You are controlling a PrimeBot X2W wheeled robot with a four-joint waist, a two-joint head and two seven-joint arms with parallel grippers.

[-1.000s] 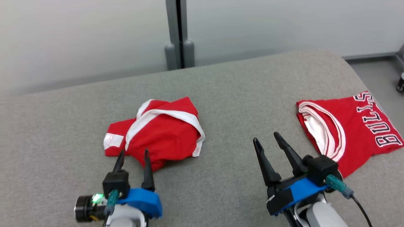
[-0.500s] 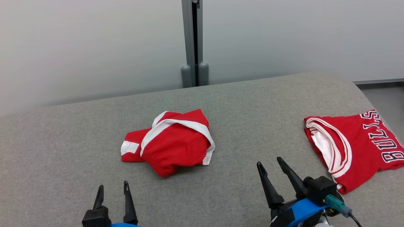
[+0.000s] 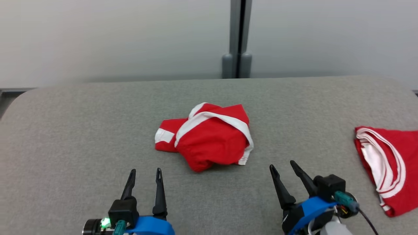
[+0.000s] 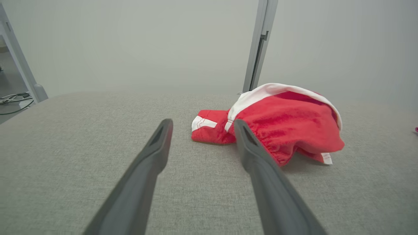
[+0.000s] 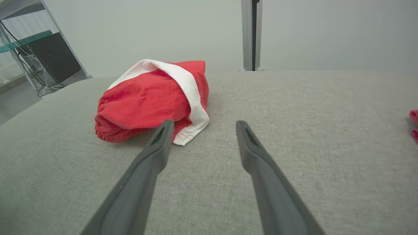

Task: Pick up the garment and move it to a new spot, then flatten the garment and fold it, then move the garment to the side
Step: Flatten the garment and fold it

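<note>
A crumpled red garment (image 3: 209,143) lay mid-table (image 3: 65,130); near the front edge, left pincer (image 3: 145,171) and right pincer (image 3: 281,164) gaped wide, both empty.

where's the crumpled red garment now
Head view: the crumpled red garment lies centred on the grey table, ahead of and between the left claw and right claw.

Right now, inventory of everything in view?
garment: 1, red with white trim, crumpled at table centre
jersey: 1, red with white trim, flat at table's right edge
table: 1, grey fabric, under both
post: 1, grey, against wall behind table
wall: 1, pale grey, background
cabinet: 1, dark, off table's left end
cables: a few, dark, by cabinet
left gripper: 1, dark, lower left, jaws open, short of garment
right gripper: 1, dark, lower right, jaws open, between garment and jersey
</note>
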